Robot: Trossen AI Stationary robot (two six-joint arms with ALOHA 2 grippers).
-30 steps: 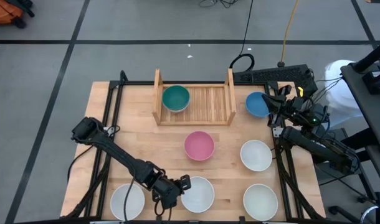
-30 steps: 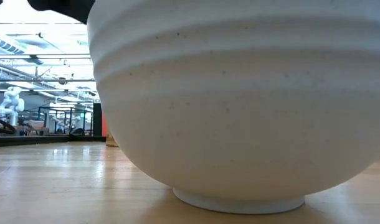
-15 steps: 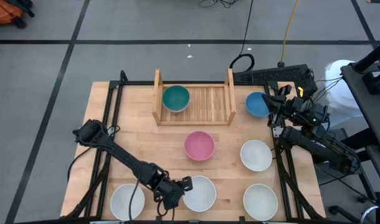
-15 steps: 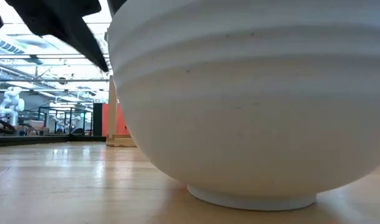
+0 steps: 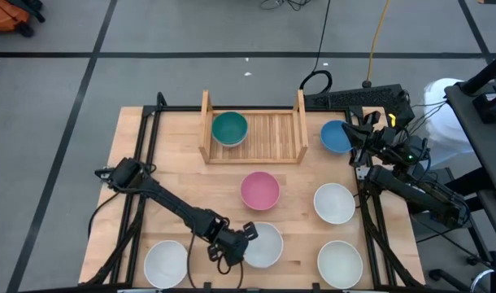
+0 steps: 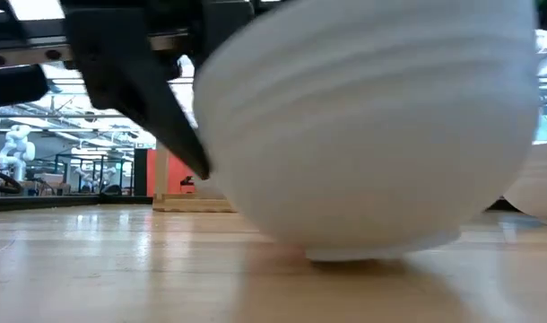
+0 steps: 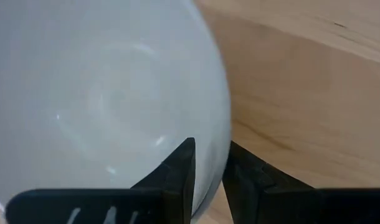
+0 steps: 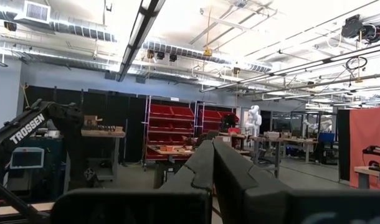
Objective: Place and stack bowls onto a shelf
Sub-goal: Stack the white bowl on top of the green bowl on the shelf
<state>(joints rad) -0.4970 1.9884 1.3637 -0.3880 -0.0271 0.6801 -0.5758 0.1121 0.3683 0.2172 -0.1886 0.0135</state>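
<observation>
At the table's left front corner a white bowl [image 5: 166, 264] sits untouched, as it did a second ago; just to its right the left gripper [image 5: 246, 238] has closed in on the front-centre white bowl [image 5: 263, 246], and the left wrist view shows its fingers [image 7: 181, 167] straddling the rim — one inside, one outside, nearly together on the wall. Compared with a second earlier the left arm has swung its wrist rightward and the bowl has shifted slightly right and away from the front edge; the low view, formerly filled by a level bowl, now shows it smaller and tilted. Judgement: the grasp is being made and the lift has not started. Further back, the shelf [image 5: 299, 122] holds only the teal bowl [image 5: 229, 129] at its left end, unchanged; the pink bowl [image 5: 259, 190] rests in front of the shelf. To the right stand the blue bowl [image 5: 335, 136] and two more white bowls [image 5: 334, 203], all unmoved — most of the task remains. The right gripper [image 5: 363, 135] waits beside the blue bowl, fingers pressed together and holding nothing
</observation>
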